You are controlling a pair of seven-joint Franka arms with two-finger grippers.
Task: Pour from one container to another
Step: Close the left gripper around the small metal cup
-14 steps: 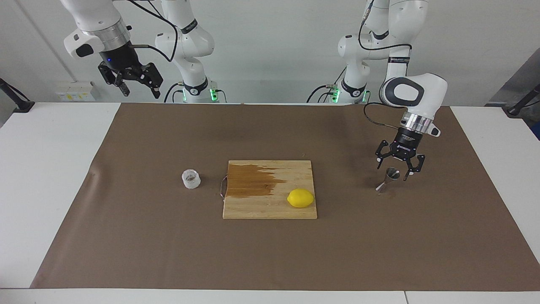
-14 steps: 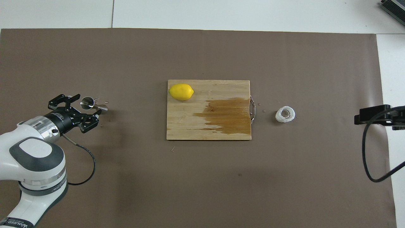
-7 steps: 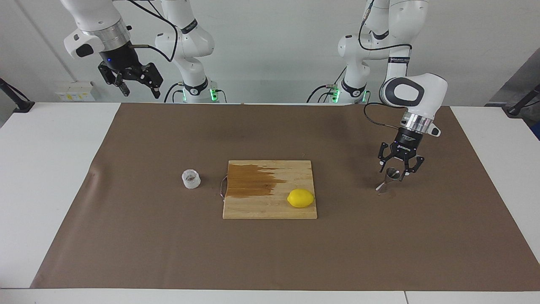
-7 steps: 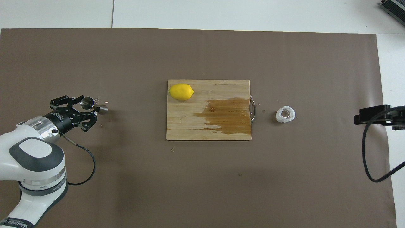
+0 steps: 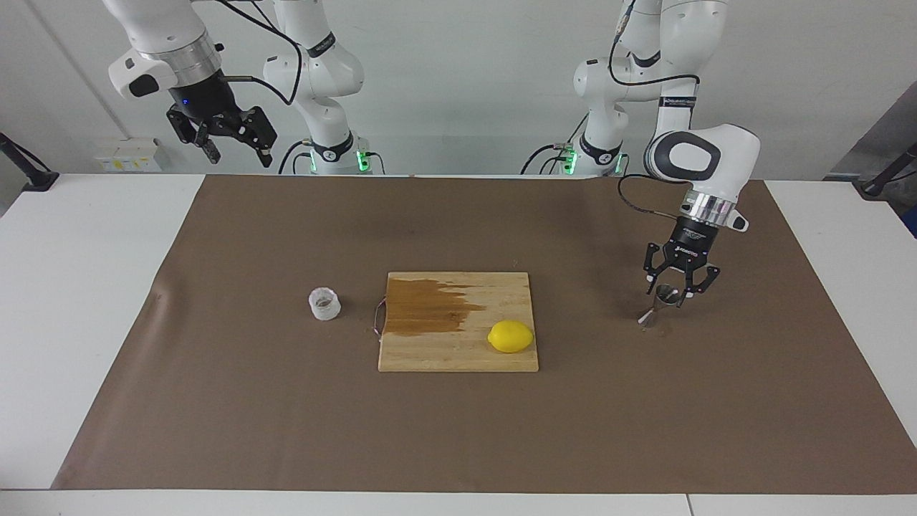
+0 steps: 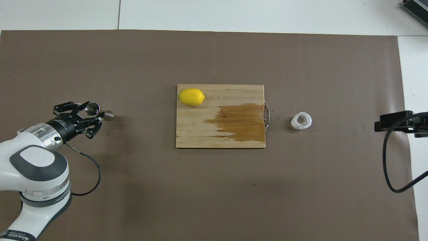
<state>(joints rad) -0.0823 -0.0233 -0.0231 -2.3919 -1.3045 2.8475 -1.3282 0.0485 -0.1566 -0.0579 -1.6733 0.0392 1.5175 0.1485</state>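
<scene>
Left gripper (image 5: 680, 290) closing around the upper cone of the small shiny steel hourglass jigger (image 5: 659, 305), which stands on the brown mat (image 5: 645, 401) toward the left arm's end of the table.

The jigger looks light, rigid and slick, and tippy on its narrow foot; the waist or just above it seems the safest hold. The small squat clear faceted cup (image 5: 324, 303) sits on the mat toward the right arm's end; it is probably light and stiff, best pinched across its sides. Between the two lie a wooden cutting board (image 5: 458, 355) with a dark wet stain and a yellow lemon (image 5: 510, 336) on it, which any carry must cross. The right gripper (image 5: 233, 143) waits raised with its fingers spread, holding nothing.
</scene>
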